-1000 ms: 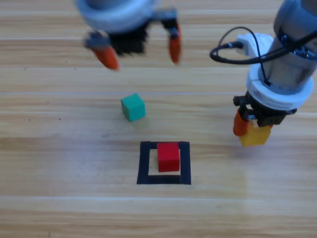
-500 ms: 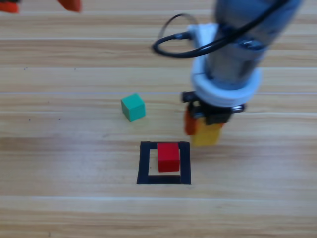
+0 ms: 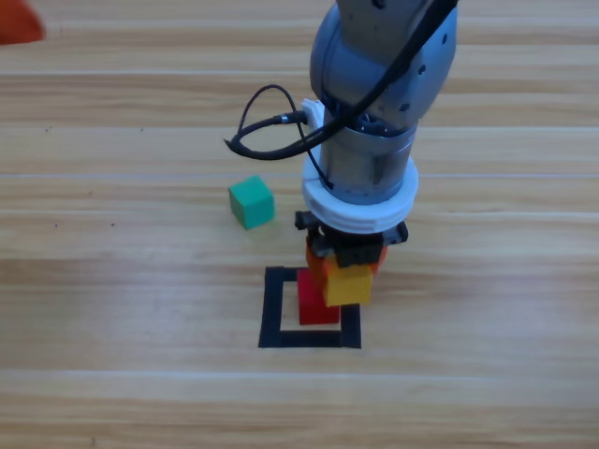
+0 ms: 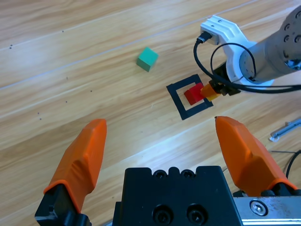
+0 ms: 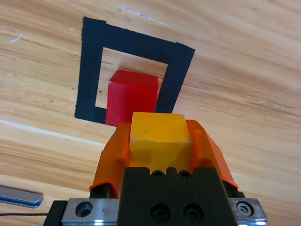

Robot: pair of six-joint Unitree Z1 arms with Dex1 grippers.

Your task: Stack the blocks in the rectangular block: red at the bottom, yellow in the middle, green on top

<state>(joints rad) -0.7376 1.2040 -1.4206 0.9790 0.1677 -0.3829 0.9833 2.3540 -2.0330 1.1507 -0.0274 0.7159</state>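
The red cube (image 3: 312, 304) sits inside the black tape square (image 3: 273, 309) on the table. My right gripper (image 3: 344, 279) is shut on the yellow cube (image 3: 348, 286) and holds it just above the red cube's right side. In the right wrist view the yellow cube (image 5: 160, 134) sits between the orange jaws, with the red cube (image 5: 130, 95) and tape square (image 5: 94, 52) right beyond it. The teal-green cube (image 3: 252, 202) lies alone up and left of the square. My left gripper (image 4: 162, 146) is open and empty, raised far from the blocks; only an orange tip (image 3: 19, 23) shows at the top left corner.
The right arm's black cable (image 3: 267, 131) loops out to the left of its wrist, above the green cube. A metal strip (image 4: 284, 130) lies at the right edge of the left wrist view.
My right gripper has carried the yellow cube leftward from the right side to over the red cube. The left gripper has drawn back to the top left corner.
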